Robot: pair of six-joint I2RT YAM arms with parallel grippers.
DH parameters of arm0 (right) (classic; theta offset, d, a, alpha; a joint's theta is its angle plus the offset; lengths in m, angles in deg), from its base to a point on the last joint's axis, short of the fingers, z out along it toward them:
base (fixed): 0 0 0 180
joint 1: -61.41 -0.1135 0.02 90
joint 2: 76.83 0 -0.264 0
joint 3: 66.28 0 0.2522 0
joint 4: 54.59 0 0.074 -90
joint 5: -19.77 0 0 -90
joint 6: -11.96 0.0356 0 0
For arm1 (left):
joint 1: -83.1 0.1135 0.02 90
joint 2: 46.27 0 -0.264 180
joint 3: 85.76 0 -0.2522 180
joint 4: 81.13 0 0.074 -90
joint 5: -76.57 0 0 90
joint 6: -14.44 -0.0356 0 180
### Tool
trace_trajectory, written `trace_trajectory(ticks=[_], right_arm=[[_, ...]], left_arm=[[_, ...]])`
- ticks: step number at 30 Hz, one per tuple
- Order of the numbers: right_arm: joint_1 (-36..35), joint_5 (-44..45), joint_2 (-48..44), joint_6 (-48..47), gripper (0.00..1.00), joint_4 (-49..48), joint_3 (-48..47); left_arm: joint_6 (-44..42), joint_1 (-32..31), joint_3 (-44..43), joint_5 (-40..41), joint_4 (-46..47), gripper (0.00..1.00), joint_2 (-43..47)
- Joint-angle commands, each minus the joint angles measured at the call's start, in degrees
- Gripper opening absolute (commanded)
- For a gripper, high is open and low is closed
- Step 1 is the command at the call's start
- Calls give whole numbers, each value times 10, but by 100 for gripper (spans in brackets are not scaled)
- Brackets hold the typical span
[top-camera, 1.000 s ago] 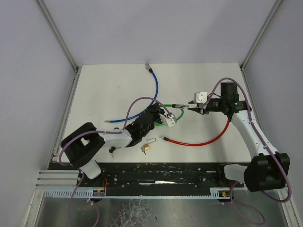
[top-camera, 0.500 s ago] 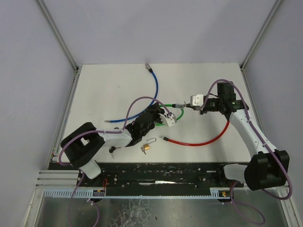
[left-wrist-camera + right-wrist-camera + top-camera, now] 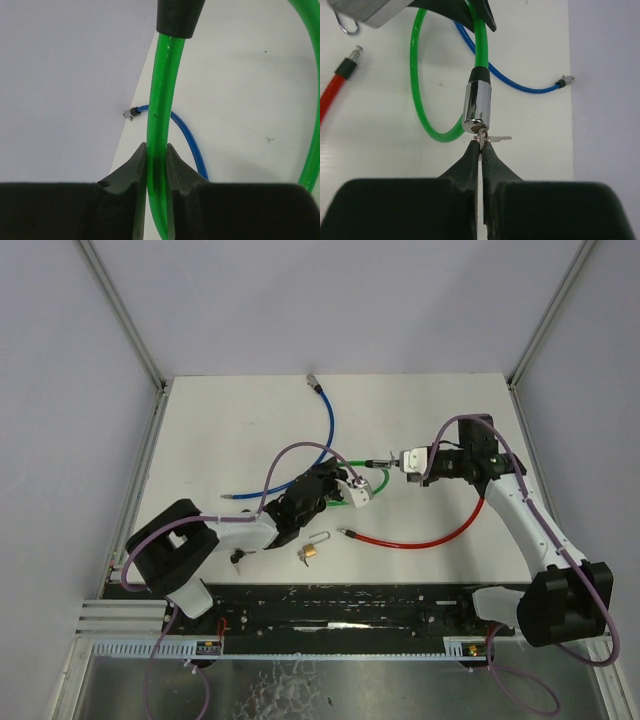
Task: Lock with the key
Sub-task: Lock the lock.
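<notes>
The green cable (image 3: 160,90) clamped in left end effector (image 3: 156,152); right end effector (image 3: 480,146) pinches key (image 3: 483,135), six o'clock of barrel (image 3: 476,107); turn seemingly pending.

The left gripper (image 3: 340,480) and right gripper (image 3: 399,461) meet near the middle of the white bench (image 3: 220,430). The left gripper sits on the green cable (image 3: 380,483), which curls in 1 small loop. The right gripper faces it, tips at the loop's metal lock end (image 3: 379,460); the key is too small to make out. A blue cable (image 3: 329,430) runs toward the back and a red cable (image 3: 420,543) curves nearer the front. A brass padlock (image 3: 311,554), shackle open, lies near the left arm (image 3: 235,530).
</notes>
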Motion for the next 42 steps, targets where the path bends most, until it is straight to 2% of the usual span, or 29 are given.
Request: trace_trajectory(ticks=[1, 5, 10, 14, 17, 20, 23, 27, 33, 38, 42], right_arm=[[-5, 35, -25, -208, 0, 29, 40], [-6, 45, -13, -209, 0, 38, 13], [-5, 51, 6, -133, 0, 40, -39], [-5, 58, 35, 14, 0, 29, -73], [-5, 65, 65, 43, 0, 62, -101], [-6, 83, 75, 56, 0, 44, -91], [-5, 92, 67, 5, 0, 30, -74], [-5, 87, 49, -175, 0, 36, -37], [-4, 91, 51, -347, 0, 75, -38], [-5, 87, 26, -336, 0, 10, -16], [-5, 91, 22, -331, 2, 23, -21]], left_arm=[[17, -11, 13, -21, -38, 0, -18], [4, -35, 17, 17, 17, 0, -38], [-36, -66, 14, 91, 111, 0, -95], [-72, -76, 1, 139, 177, 0, -150], [-89, -75, -9, 149, 191, 0, -172], [-111, -74, -27, 158, 199, 0, -194], [-124, -72, -43, 154, 196, 0, -215], [-115, -65, -53, 131, 170, 0, -221], [-99, -50, -53, 88, 138, 0, -208], [-92, -40, -50, 63, 129, 0, -197], [-80, -33, -48, 40, 110, 0, -186]])
